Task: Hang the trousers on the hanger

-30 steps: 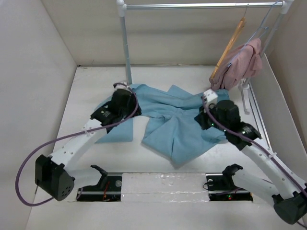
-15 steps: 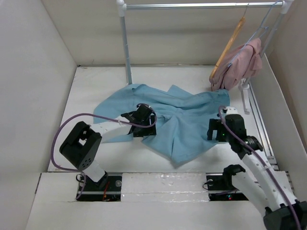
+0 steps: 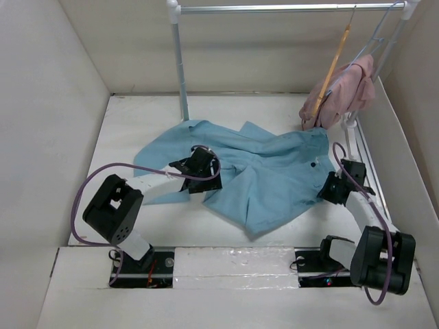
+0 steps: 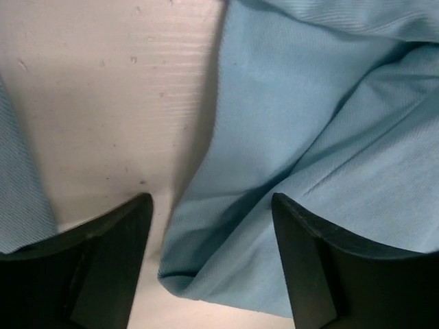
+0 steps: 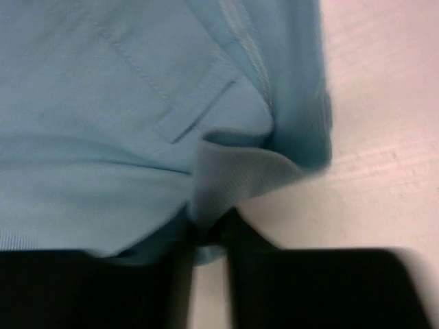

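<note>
Left gripper jaws stand wide. The dark fingers straddle a folded edge of the trousers, with bare table showing between cloth and left finger. No grip on the cloth.

Right gripper jaws are narrow. They look pinched on an upturned fold at the trousers' edge beside a pocket seam, but the wrist view is blurred, so contact is only likely.

In the top view the trousers lie spread flat mid-table, crumpled. The left gripper is at their left-centre edge. The right gripper is at their right edge, close to the right wall.

Open table lies left of and behind the cloth, up to the left wall. A bare strip runs between the near hem and the arm bases. The post stands just behind the trousers' back edge.

The hanger hangs from the rail at back right. It is tilted and carries no cloth. The pink garment is just beside it on a wire hanger, above the trousers' far right corner.
</note>
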Robot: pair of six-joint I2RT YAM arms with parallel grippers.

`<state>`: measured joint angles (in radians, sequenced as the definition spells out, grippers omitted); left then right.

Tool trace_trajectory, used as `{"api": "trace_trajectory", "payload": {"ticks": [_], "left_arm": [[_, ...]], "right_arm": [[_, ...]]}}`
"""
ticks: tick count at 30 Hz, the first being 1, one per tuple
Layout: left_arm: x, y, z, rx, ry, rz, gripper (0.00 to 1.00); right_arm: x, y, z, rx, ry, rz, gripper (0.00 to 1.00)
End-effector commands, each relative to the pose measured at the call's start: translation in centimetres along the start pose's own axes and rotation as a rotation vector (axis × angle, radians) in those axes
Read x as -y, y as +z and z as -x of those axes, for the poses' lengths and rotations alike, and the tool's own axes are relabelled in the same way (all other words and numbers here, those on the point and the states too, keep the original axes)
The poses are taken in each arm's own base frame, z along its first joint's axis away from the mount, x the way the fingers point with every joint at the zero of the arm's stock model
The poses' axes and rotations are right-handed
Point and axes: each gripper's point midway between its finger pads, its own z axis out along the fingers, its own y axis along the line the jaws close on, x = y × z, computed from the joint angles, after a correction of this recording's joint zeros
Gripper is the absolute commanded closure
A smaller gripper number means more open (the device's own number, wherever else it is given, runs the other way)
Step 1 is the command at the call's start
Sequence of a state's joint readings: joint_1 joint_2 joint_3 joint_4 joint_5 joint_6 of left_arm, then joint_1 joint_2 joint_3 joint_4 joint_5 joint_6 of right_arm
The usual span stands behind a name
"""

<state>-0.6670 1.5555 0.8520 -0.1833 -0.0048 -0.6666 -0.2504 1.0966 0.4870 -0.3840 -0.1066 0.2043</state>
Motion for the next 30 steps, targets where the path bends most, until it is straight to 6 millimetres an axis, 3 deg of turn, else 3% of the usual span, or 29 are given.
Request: {"api": "trace_trajectory", "payload": {"ticks": [1,2,4,5,6,7,10,11,13,14,16,17,18,20,21,22,23,25,26,27,30], "left_arm": [[0.1,0.8,-1.4,-0.047,-0.009,-0.043,0.35],[-0.2,1.5,-1.8,-0.051,-0.015,-0.039,0.54],[-0.1,2.0,-2.0,-0.059,-0.022,-0.040,0.73],[0.0,2.2,-1.7,-0.053,-0.027,-0.037,0.90],[0.0,2.2,-1.4,-0.045,-0.033,-0.028,1.00],[0.2,1.6,-0.7,-0.017,-0.044,-0.027,1.00],[0.9,-0.8,2.4,0.085,-0.061,-0.007,1.00],[1.6,-3.5,4.6,0.158,-0.068,-0.014,1.00],[2.4,-7.0,7.0,0.241,-0.064,-0.030,1.00],[2.7,-10.7,9.0,0.324,-0.077,-0.036,1.00],[2.8,-14.7,10.6,0.398,-0.092,-0.045,1.00],[3.1,-19.0,11.8,0.470,-0.108,-0.062,1.00],[2.9,-21.2,12.4,0.507,-0.131,-0.071,1.00],[2.5,-28.2,13.9,0.629,-0.176,-0.097,1.00],[2.5,-30.5,14.3,0.670,-0.189,-0.112,1.00],[2.3,-33.3,14.8,0.719,-0.202,-0.136,1.00],[1.9,-37.4,15.8,0.794,-0.227,-0.157,1.00],[1.6,-40.9,17.0,0.864,-0.238,-0.158,1.00],[1.8,-44.3,18.2,0.928,-0.207,-0.177,1.00],[1.8,-44.4,18.2,0.929,-0.207,-0.178,1.00],[3.8,-41.6,19.4,0.847,-0.137,-0.139,1.00]], "right_arm": [[-2.4,0.2,4.3,0.151,-0.044,0.128,0.92],[-2.8,-0.1,4.7,0.164,-0.058,0.153,0.99],[-4.5,-2.5,6.0,0.221,-0.129,0.208,1.00],[-5.0,-3.7,6.7,0.253,-0.157,0.217,1.00],[-5.5,-5.1,7.4,0.293,-0.194,0.228,1.00],[-6.7,-8.2,9.0,0.378,-0.231,0.254,1.00],[-8.6,-11.4,9.2,0.376,-0.344,0.269,1.00],[-9.5,-13.3,10.4,0.423,-0.364,0.294,1.00],[-11.5,-15.3,10.8,0.446,-0.443,0.361,1.00],[-12.6,-17.6,12.3,0.500,-0.464,0.385,1.00],[-14.5,-20.7,13.0,0.545,-0.536,0.440,1.00],[-15.1,-22.2,13.6,0.567,-0.563,0.450,1.00],[-16.0,-26.0,14.9,0.647,-0.601,0.465,1.00],[-17.7,-30.2,15.3,0.722,-0.648,0.530,1.00],[-18.3,-34.3,16.2,0.814,-0.662,0.560,1.00],[-18.6,-36.1,16.3,0.854,-0.668,0.579,1.00],[-18.9,-37.9,16.2,0.890,-0.677,0.610,1.00],[-18.2,-40.4,16.9,0.944,-0.651,0.578,1.00],[-17.1,-39.9,17.6,0.942,-0.628,0.498,1.00],[-17.1,-39.9,17.6,0.942,-0.628,0.497,1.00],[-16.3,-35.8,17.7,0.869,-0.613,0.406,1.00]]}}
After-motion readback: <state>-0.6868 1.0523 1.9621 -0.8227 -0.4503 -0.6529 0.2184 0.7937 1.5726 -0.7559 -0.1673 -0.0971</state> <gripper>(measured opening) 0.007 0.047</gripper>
